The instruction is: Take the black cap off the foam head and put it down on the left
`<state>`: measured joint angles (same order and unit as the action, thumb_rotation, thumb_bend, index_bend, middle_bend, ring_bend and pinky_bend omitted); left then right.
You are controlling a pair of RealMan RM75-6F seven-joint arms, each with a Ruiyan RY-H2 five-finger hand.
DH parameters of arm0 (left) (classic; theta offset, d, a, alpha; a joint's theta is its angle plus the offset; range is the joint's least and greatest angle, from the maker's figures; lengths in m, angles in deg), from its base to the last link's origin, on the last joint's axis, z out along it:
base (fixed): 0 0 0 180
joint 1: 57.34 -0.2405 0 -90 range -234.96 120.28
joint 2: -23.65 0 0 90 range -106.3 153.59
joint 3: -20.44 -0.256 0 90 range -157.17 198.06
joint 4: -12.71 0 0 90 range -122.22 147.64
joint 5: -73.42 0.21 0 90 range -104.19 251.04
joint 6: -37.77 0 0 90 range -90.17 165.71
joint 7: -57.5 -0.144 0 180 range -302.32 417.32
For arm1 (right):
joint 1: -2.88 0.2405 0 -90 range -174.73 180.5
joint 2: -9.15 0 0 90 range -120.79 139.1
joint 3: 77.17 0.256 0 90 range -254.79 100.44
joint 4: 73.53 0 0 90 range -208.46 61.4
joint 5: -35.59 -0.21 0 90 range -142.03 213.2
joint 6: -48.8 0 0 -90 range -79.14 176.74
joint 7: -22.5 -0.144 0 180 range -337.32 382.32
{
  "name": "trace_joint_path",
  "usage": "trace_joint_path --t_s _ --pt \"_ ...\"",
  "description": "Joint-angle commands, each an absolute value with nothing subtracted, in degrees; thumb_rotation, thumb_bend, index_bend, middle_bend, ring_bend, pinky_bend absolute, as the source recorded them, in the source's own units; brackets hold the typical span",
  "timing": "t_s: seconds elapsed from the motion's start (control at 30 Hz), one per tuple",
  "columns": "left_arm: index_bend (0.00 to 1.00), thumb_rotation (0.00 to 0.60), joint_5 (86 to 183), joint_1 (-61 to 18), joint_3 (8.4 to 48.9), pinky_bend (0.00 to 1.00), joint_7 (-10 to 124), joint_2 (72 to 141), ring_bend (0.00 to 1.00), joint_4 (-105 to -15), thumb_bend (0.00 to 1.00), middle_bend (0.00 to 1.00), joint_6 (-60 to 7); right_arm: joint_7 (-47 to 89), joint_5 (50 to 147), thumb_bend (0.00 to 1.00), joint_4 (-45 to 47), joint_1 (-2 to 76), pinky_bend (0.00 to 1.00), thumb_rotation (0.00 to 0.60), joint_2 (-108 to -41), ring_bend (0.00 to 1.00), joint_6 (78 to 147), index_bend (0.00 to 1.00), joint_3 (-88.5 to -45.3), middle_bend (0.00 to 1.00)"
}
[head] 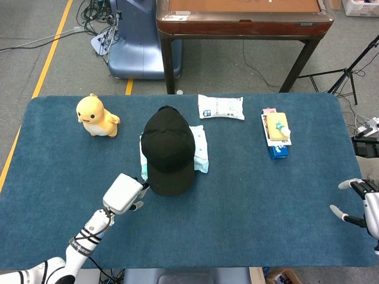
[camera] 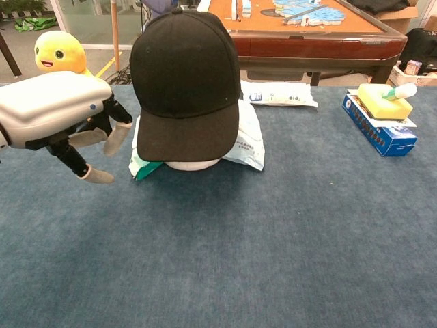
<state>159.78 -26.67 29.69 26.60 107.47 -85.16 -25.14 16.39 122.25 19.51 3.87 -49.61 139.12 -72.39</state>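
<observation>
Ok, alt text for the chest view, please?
The robot's left hand, fingers apart and holding nothing, hovers just left of a black cap sitting on a white foam head. A yellow plush toy stands behind the hand on the blue table.

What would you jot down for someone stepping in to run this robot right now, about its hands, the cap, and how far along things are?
Left hand: empty, fingers apart, just left of the cap's brim, not touching it as far as the chest view shows.
Right hand: empty, fingers spread, at the table's right edge.
Cap: on the foam head, which sits mid-table over a pale packet.
Done: nothing; the cap is not gripped.
Left: grip the cap, lift it off the head, set it down on the bare cloth to the left, in front of the yellow toy.
</observation>
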Motion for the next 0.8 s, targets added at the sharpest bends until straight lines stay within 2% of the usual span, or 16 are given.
trace_joint_path --t_s 0.03,0.8 --pt "0.7 0.6 158.81 -25.98 29.79 0.79 26.54 108.23 0.74 -84.62 0.0 0.96 -24.71 16.05 122.04 0.08 19.44 3.75 0.55 0.6 -49.48 0.36 139.23 0.44 -72.26 0.45" --pt "0.7 0.6 156.05 -22.47 29.26 0.79 25.65 110.11 0.74 -84.61 0.0 0.96 -24.67 15.09 121.22 0.08 19.69 2.78 0.55 0.6 -48.09 0.36 139.58 0.44 -72.12 0.45"
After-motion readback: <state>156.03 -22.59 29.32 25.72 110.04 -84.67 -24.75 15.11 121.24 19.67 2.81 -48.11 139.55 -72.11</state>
